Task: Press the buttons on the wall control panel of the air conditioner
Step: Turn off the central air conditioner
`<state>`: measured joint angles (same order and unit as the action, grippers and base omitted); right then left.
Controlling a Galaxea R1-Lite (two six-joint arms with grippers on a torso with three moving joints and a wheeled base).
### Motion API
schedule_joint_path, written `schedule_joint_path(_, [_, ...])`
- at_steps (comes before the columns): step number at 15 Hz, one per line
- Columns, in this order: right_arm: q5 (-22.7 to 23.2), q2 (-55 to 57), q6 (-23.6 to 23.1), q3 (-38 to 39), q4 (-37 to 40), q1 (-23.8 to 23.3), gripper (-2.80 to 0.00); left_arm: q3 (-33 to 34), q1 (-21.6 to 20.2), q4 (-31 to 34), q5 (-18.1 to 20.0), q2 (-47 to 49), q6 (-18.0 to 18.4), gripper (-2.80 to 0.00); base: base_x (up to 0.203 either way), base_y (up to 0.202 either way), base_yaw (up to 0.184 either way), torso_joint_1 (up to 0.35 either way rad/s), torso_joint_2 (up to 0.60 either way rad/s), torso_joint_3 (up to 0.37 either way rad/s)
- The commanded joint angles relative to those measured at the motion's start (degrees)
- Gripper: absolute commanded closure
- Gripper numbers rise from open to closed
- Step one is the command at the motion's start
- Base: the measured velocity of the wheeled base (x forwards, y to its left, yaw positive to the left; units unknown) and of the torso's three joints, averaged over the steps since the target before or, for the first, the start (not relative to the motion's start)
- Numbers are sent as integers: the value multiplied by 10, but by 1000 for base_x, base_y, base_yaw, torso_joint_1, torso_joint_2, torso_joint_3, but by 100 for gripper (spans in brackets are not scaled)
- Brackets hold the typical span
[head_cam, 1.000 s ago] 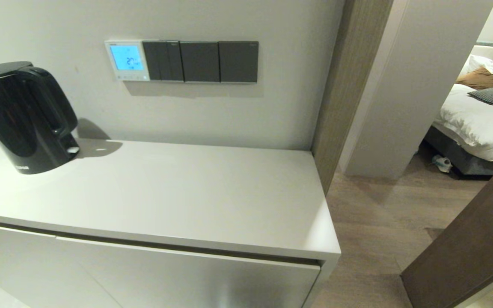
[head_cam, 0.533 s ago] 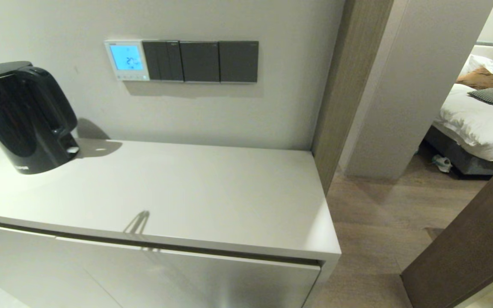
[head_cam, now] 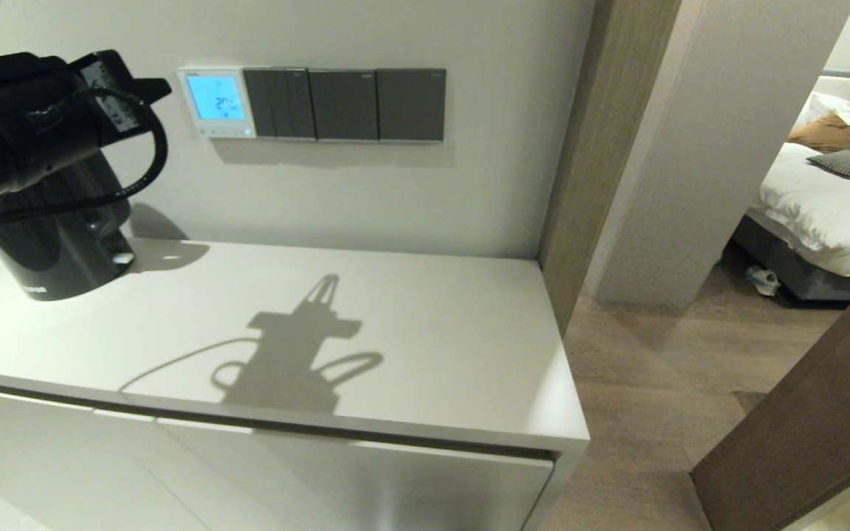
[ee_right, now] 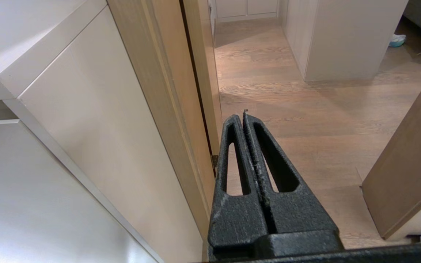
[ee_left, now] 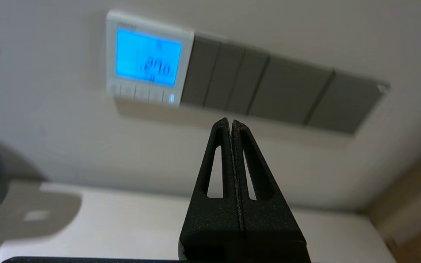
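Table point(head_cam: 395, 346) below wall. Black kettle point(head_cam: 56, 251) at its left end. Left arm raised over kettle; left end effector point(ee_left: 231, 122) pressed together, short of white control panel point(head_cam: 216, 102), lit blue. Buttons point(ee_left: 141, 92) along panel's lower edge. Right end effector point(ee_right: 240, 116) pressed together, low beside cabinet.

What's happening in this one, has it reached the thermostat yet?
Not yet. The left gripper, jaws shut, is raised toward the wall control panel, aimed below and to one side of its buttons, with wall visible between them. The screen is lit blue. The right gripper hangs shut beside the cabinet.
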<state>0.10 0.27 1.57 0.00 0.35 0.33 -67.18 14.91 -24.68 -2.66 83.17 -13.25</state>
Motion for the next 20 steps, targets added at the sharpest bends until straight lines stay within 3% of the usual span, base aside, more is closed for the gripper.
schedule_joint_path(1, [1,1,0,1,0,0,0,-56,3,-10,-9,78,0,0,0,0,0,0,0,0])
schedule_joint_path(8, [0,1,0,1,0,0,0,-103,-7,-42,-12,192,2,0,0,0,0,0,0,0])
schedule_joint_path(20, [0,1,0,1,0,0,0,-118,-21,-51,-11,219,3,0,0,0,0,0,0,0])
